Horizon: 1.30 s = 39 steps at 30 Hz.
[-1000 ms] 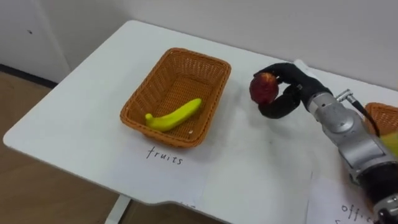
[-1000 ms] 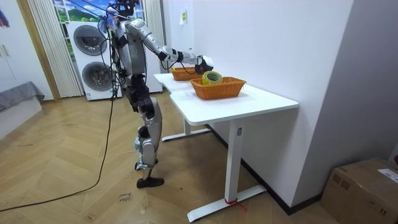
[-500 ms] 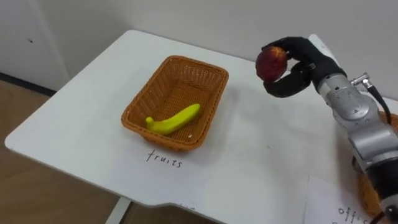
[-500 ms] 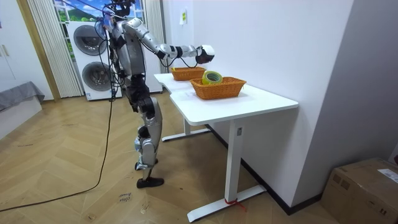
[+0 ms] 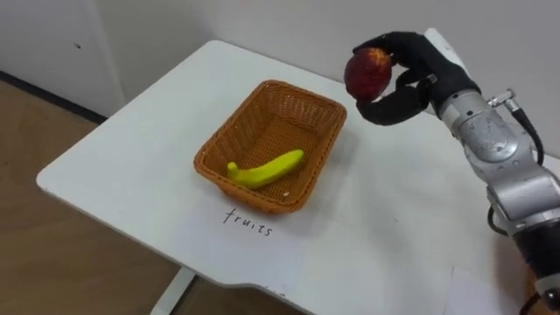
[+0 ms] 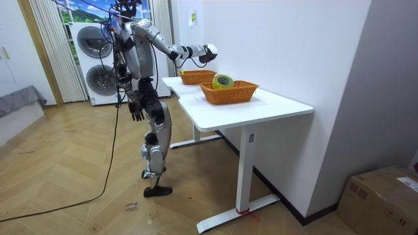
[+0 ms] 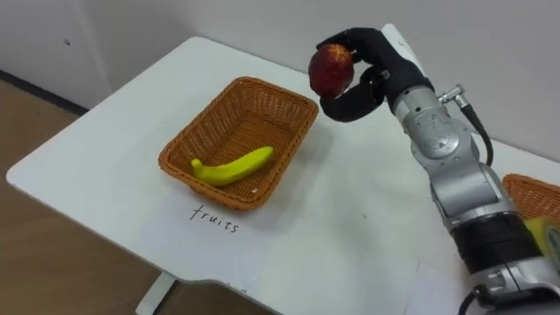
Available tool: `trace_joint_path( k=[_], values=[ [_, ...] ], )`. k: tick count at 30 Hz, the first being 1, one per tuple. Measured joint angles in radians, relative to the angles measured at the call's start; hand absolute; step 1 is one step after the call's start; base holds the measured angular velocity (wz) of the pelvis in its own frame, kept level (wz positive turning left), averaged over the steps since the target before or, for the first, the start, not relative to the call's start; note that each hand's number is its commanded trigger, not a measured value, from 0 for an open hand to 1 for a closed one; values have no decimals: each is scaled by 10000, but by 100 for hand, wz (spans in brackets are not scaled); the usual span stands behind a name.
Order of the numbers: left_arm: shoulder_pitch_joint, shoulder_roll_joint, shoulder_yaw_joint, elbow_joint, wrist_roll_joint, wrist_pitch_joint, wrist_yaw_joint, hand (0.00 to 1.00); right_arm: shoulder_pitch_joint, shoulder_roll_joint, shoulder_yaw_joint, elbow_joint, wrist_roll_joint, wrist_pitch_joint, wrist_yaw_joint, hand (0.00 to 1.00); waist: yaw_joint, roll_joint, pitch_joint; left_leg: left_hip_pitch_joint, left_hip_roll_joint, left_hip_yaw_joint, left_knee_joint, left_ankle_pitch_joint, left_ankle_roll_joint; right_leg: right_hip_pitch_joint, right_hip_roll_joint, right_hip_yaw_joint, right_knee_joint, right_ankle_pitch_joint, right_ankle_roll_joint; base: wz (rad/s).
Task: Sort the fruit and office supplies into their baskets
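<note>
— Fingers of our right hand (image 5: 411, 77) are clamped round the apple (image 5: 367, 72), raised over the bench (image 5: 131, 166).
— And the target?
— Nearer us, leftward: the fruit basket (image 5: 254, 193), banana (image 5: 267, 169) inside. The apple hangs off its far right corner; we should go left and down.

Handwritten "fruits" on paper sheet (image 5: 254, 241), just before wicker basket (image 5: 229, 137)

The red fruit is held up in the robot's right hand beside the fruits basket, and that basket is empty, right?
Not quite. The fruits basket is not empty: a banana lies in it, as the left eye view shows. The rest holds: the right hand holds the red fruit up beside that basket.
</note>
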Motion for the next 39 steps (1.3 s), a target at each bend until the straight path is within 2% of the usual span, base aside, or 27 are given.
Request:
trace_joint_path(
  k=[3, 5, 8, 12, 14, 15, 16, 17, 18, 19, 20, 26, 30, 39],
  values=[
    [87, 3, -4, -90, 3, 6, -235, 0, -1, 0, 261, -1, -128, 0, 89, 100, 51, -51, 29, -101, -77, -178, 109, -2, 5, 44, -40, -131, 1, -24, 33, 21],
    [127, 36, 1, -193, 9, 22, -342, 0, -3, 5, 424, -1, -126, 5, 98, 100, 282, -95, 50, -114, -83, -203, 120, -1, 7, 26, -41, -131, -1, -24, 34, 7],
    [151, 39, -4, -277, 9, 78, -414, 0, -4, 6, 706, 0, -151, 10, 152, 100, 396, -120, 69, -185, -101, -291, 191, -2, 6, 36, -38, -215, -7, -24, 34, 9],
    [213, 41, -1, -473, 9, 97, -499, 0, -3, 7, 782, -1, -149, 151, 240, 100, 566, -84, 93, -289, -121, -392, 349, -12, 12, 92, -39, -411, -26, -25, 35, 10],
    [279, 39, -6, -540, 15, 104, -506, 0, -3, 7, 786, -2, -149, 224, 241, 82, 580, -67, 102, -340, -150, -477, 428, -13, 11, 138, -35, -440, -78, -25, 35, 11],
    [304, 39, -8, -581, 25, 109, -507, 0, -3, 7, 800, -3, -148, 229, 247, 56, 579, -63, 99, -340, -169, -509, 435, -12, 12, 161, -34, -448, -114, -26, 36, 11],
    [377, 39, -9, -657, 41, 120, -510, 0, -3, 7, 816, -3, -143, 229, 254, 40, 588, -57, 91, -357, -196, -549, 440, -9, 16, 171, -40, -461, -144, -28, 38, 7],
    [485, 42, -4, -817, 53, 163, -510, 0, -3, 7, 818, -3, -146, 233, 260, 29, 596, -62, 82, -369, -213, -563, 451, -5, 22, 169, -50, -468, -147, -34, 47, 6],
    [607, 48, -5, -977, 55, 196, -515, 0, -3, 23, 818, -17, -217, 268, 273, 11, 603, -77, 71, -380, -228, -563, 457, -2, 28, 168, -58, -457, -156, -41, 57, 4],
    [644, 48, -4, -1022, 56, 214, -521, 0, -3, 37, 826, -60, -236, 316, 284, 3, 625, -82, 66, -381, -233, -563, 458, 0, 31, 167, -62, -454, -157, -43, 61, 0],
    [706, 55, -2, -1156, 88, 298, -551, 0, -3, 48, 859, -104, -279, 378, 308, 0, 679, -103, 52, -379, -241, -562, 459, 0, 34, 163, -68, -454, -157, -44, 64, 0],
    [801, 140, 0, -1287, 261, 390, -512, 0, 97, 101, 1232, -97, -352, 469, 314, 0, 855, -116, 42, -335, -239, -627, 473, 0, 36, 200, -56, -514, -138, -42, 65, 3],
    [912, 224, 19, -1359, 266, 532, -502, 0, 291, 173, 1230, -100, -690, 767, 308, 0, 846, -94, 41, -351, -239, -657, 488, -2, 34, 234, -55, -537, -121, -41, 64, 0],
    [964, 203, 23, -1367, 267, 543, -502, 0, 609, 174, 1227, -99, -831, 777, 303, 0, 818, 73, -28, -267, -237, -595, 467, 2, 39, 220, -99, -444, 20, -45, 67, -1]
  ],
)
